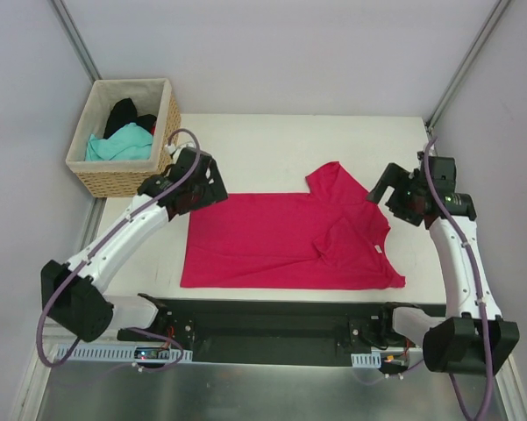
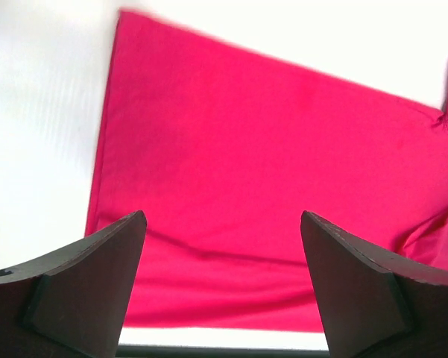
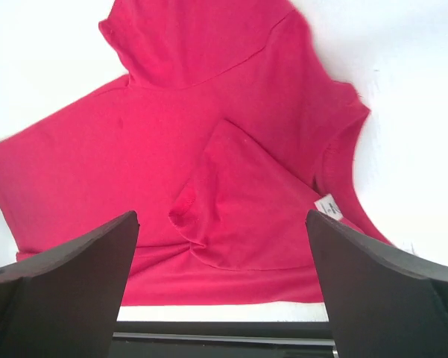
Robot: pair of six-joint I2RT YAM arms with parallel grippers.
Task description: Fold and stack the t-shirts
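The bright crimson-pink short-sleeved cloth t-shirt (image 1: 263, 241) lies flat on the white tabletop (image 1: 272, 140). Its long axis runs from one pincer to the other, with the hem end by the left pincer (image 1: 203, 186) and the neck and small white label (image 1: 379, 250) by the right pincer (image 1: 388, 189). One sleeve (image 1: 346, 241) is folded onto the chest below the right pincer. The other sleeve (image 1: 329, 180) points away from the arms. Both pincers are spread wide and hold nothing. Behind the left pincer, a woven wicker basket (image 1: 114, 180) holds a teal shirt (image 1: 118, 145) and a black shirt (image 1: 123, 114).
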